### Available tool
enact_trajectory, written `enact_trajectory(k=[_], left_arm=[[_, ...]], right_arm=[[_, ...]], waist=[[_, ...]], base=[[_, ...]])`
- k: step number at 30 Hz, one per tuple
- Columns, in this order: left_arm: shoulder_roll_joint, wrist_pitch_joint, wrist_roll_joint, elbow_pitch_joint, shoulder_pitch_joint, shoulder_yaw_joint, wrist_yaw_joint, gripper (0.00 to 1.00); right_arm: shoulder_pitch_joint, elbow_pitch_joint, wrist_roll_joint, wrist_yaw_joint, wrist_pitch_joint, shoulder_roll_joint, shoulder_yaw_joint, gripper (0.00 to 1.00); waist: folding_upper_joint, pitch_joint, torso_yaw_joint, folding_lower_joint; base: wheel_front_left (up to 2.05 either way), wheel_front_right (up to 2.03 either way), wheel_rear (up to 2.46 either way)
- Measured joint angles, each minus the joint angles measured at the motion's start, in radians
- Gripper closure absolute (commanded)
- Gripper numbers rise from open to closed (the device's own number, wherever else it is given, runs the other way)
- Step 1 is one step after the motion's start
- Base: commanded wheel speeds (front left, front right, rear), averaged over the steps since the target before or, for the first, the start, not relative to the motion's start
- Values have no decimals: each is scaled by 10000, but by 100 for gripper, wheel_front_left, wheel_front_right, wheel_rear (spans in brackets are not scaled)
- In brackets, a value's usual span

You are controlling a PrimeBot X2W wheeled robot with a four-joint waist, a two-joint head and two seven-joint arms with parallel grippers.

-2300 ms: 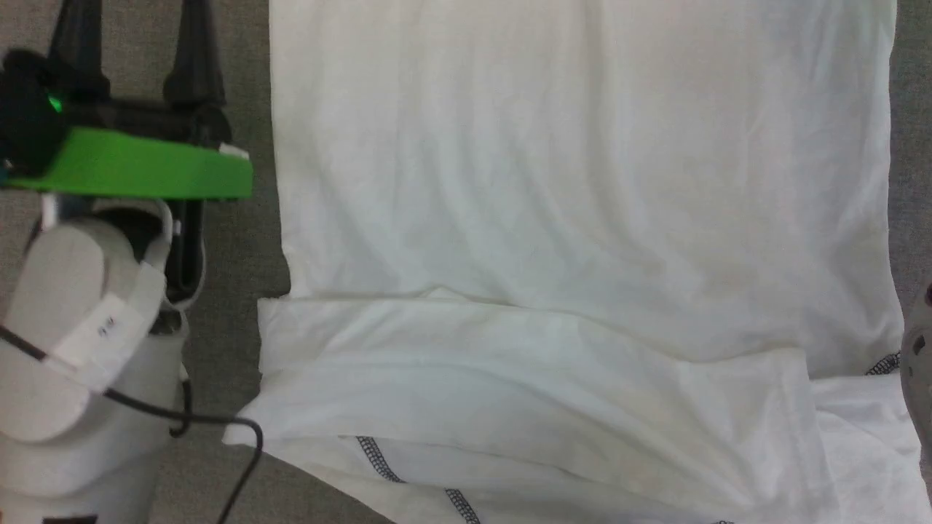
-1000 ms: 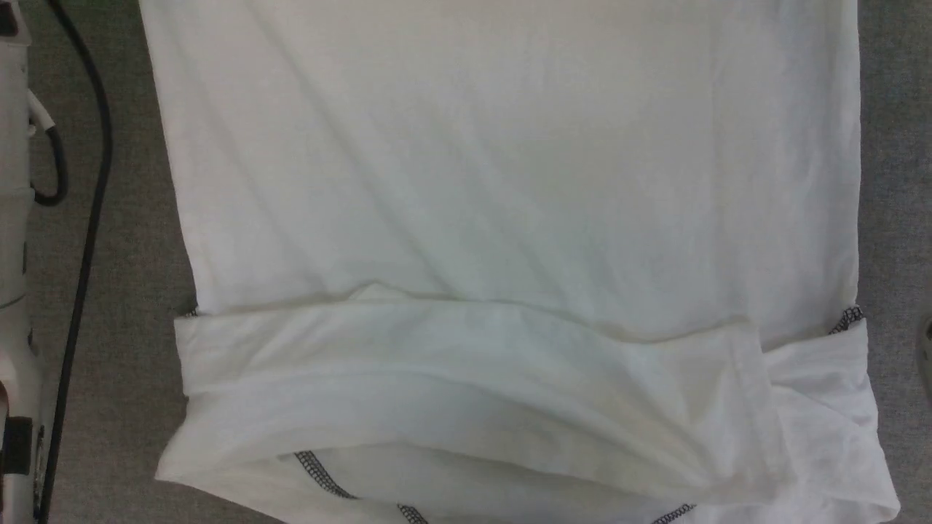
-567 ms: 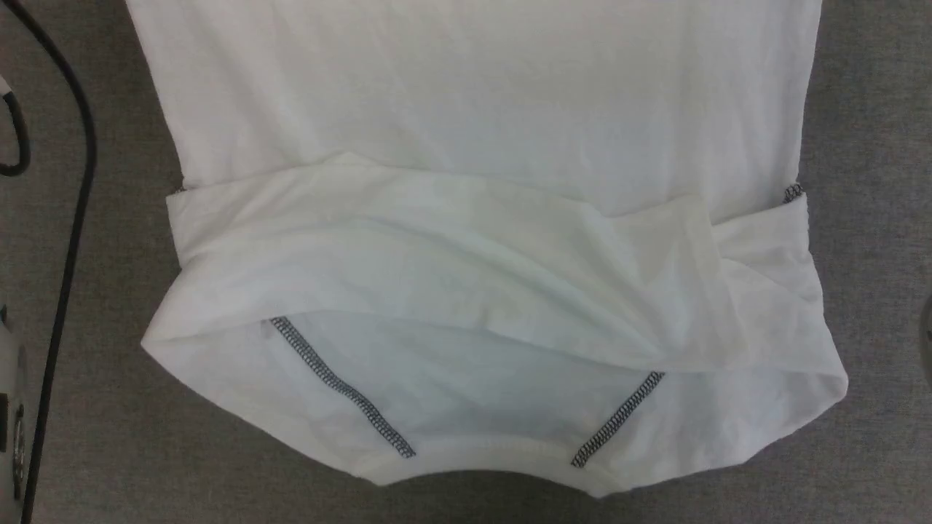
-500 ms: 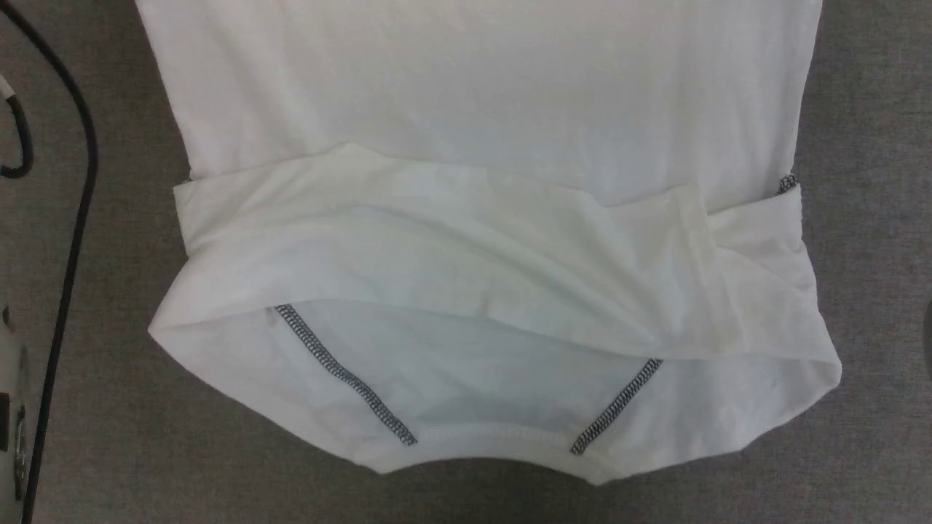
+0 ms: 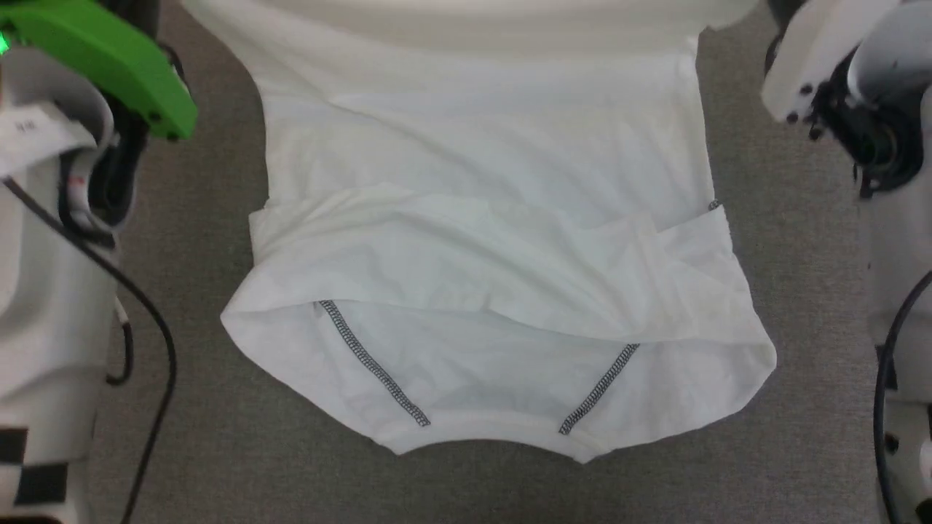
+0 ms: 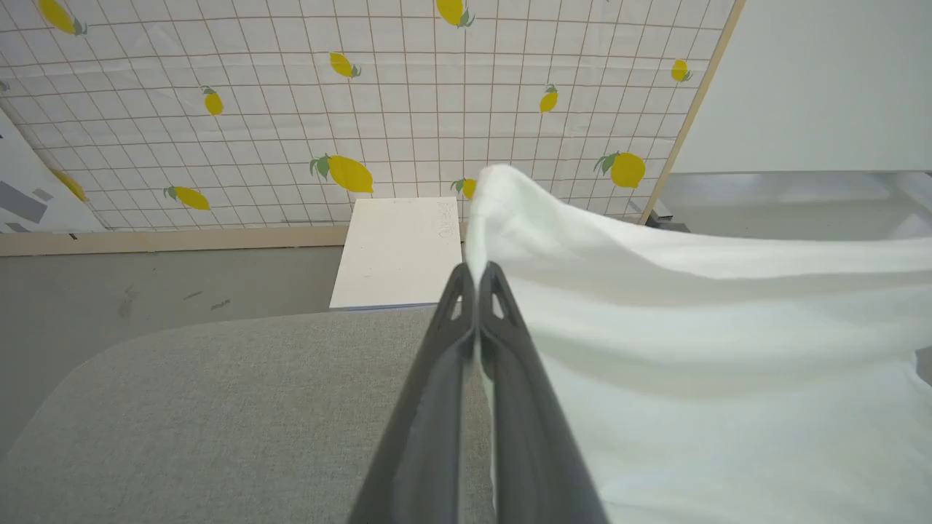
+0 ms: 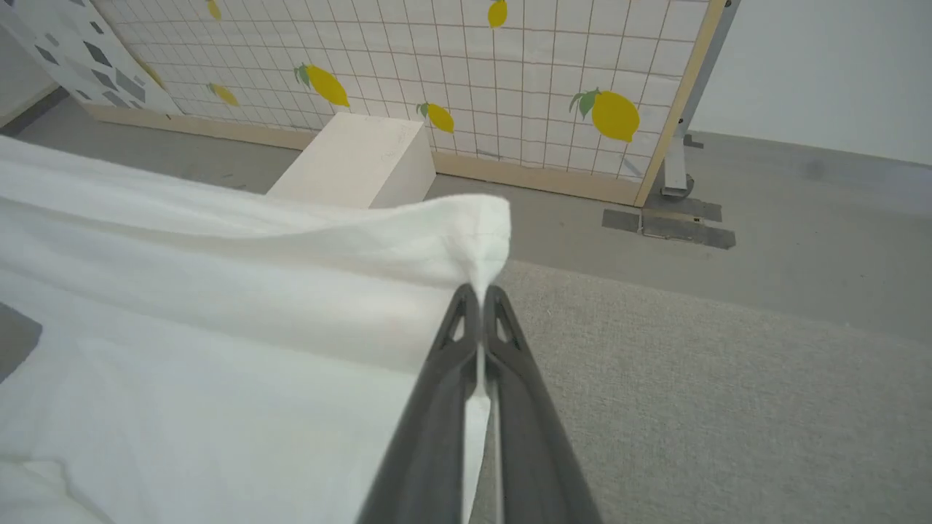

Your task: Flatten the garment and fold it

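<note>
Garment: thin white knit cloth, matt, soft and wrinkled, with dark grey zigzag stitching along its seams. Under the garment, table cover: grey woven fabric, matt, slightly rough. Beside the garment, arm shell of smooth pale plastic and bright green plastic plate; at its edge, fingers of dark matt plastic; beyond it, box, matt white.

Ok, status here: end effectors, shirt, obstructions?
Left end effector shut on a corner of the large white thin-knit shirt; right end effector shut on the other. Far edge lifted, collar end on grey cloth tabletop. White box beyond, no obstruction.
</note>
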Motion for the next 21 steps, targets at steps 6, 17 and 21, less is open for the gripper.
enact_trajectory(k=[6,17,21], left_arm=[[-251,-232,-688,-1511,2935,270,594,100],[-1181,-639,-1450,-2336,6712,46,1158,100],[-1325,-842,-1588,-2322,7385,90,1244,100]], right_arm=[[2475,-863,1087,0,-92,249,-683,100],[6291,-2575,1659,-2,169,767,-1584,100],[7089,-2880,1592,0,198,941,-1885,100]], waist=[[0,-1165,34,0],[1,-2631,393,-1],[0,-2836,529,-1]], base=[[0,0,0],[0,0,0],[0,0,0]])
